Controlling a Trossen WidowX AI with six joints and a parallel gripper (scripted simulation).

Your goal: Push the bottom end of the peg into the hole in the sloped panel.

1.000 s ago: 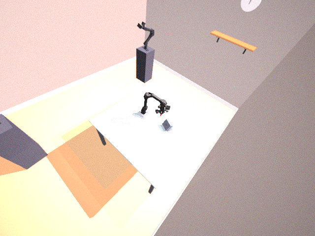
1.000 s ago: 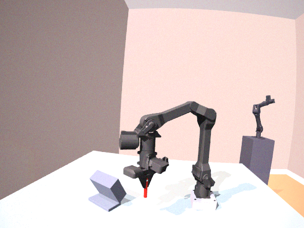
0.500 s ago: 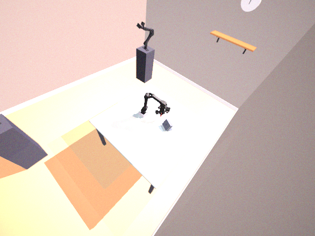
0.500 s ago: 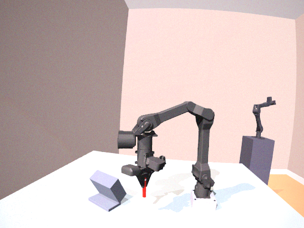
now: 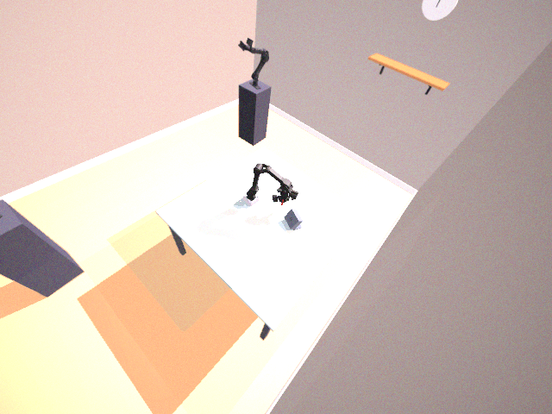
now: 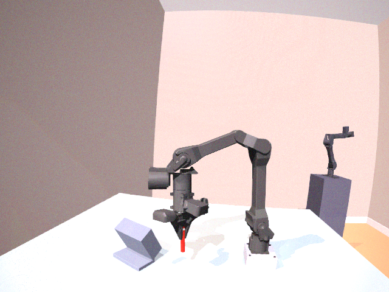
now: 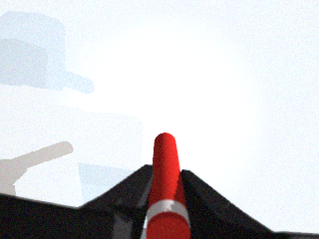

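My gripper (image 5: 282, 198) (image 6: 182, 235) (image 7: 165, 175) points down and is shut on the red peg (image 5: 282, 203) (image 6: 182, 246) (image 7: 165, 154). The peg looks round, with a light grey band near its upper end in the wrist view. It hangs about upright, its lower end standing out below the fingertips, above the table. The sloped panel (image 5: 292, 219) (image 6: 133, 230) stands on the table apart from the peg, to its left in the exterior view. The top view shows a small dark mark on its face, seemingly the hole; its shape is too small to tell. The wrist view does not show the panel.
The white table (image 5: 267, 276) (image 6: 78, 270) carries the arm's pale base (image 6: 261, 259), to the right of the peg in the exterior view. The panel has a flat foot plate (image 6: 133, 259). Another arm stands on a dark pedestal (image 5: 253, 113) (image 6: 329, 201) off the table.
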